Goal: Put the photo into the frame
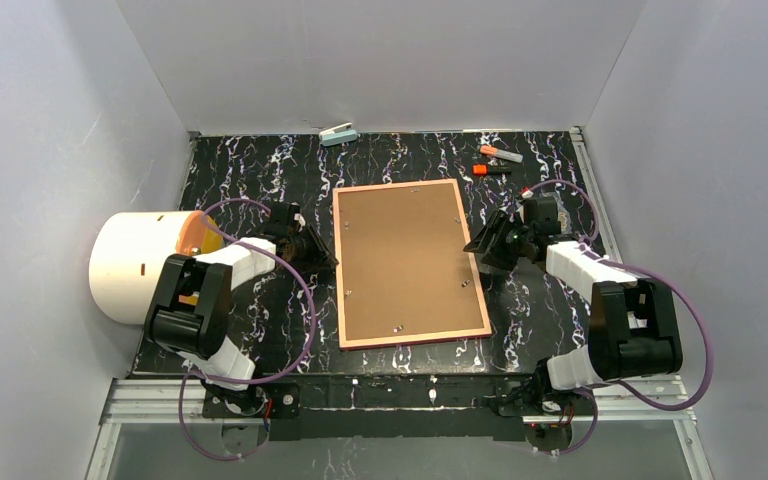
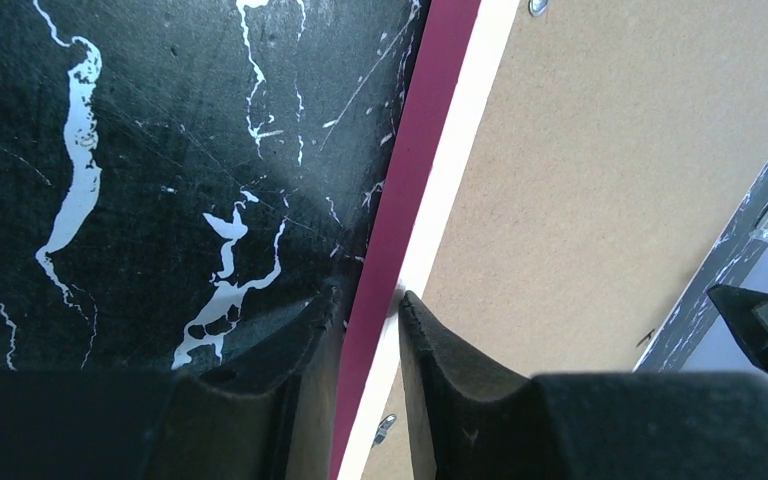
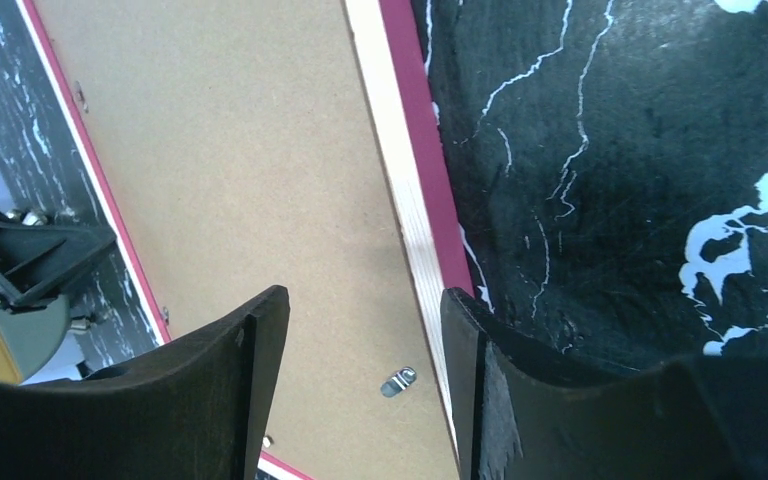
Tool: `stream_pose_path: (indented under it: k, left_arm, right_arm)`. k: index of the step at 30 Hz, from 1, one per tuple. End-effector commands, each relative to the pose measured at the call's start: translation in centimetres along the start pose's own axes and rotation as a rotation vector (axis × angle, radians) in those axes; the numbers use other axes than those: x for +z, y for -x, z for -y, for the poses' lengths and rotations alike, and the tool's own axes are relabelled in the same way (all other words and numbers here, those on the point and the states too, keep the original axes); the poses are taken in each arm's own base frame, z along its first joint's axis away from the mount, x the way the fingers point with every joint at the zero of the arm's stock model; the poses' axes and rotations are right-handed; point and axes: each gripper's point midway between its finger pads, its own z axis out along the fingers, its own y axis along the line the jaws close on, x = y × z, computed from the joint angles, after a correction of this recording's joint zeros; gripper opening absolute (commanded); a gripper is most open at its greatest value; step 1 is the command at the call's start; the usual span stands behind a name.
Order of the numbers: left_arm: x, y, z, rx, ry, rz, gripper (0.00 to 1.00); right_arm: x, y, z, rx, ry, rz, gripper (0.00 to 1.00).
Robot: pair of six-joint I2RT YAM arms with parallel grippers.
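While the frame (image 1: pixel 415 340) lies back-up at the middle of the black marbled table (image 1: pixel 260 170), with the brown backing board (image 1: pixel 405 260) set in it, its left rim is seemingly pinched by the left gripper (image 2: pixel 368 300). Its right rim is straddled by the right gripper (image 3: pixel 365 300), whose jaws are held spread, one finger over the board.

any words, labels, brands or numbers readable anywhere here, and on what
None can be read.
The markers and the pale blue stapler-like item are too small to show any print.
The brown backing board, the frame and the white cylinder show no text.
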Motion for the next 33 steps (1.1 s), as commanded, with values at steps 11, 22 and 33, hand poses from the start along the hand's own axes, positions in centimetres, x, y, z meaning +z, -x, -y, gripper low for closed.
stream_pose_path:
  k: [11, 22, 33]
  left_arm:
    - [-1.2, 0.7, 1.2, 0.027, -0.023, 0.017, 0.27]
    - [-0.8, 0.5, 1.3, 0.02, -0.036, -0.001, 0.27]
    - [-0.5, 0.0, 1.1, 0.017, -0.038, -0.016, 0.27]
  right_arm:
    - [1.6, 2.2, 1.6, 0.002, -0.095, 0.047, 0.46]
    - [2.9, 1.3, 2.9, -0.015, -0.123, -0.001, 0.37]
    - [4.1, -0.4, 2.5, -0.061, -0.108, -0.08, 0.43]
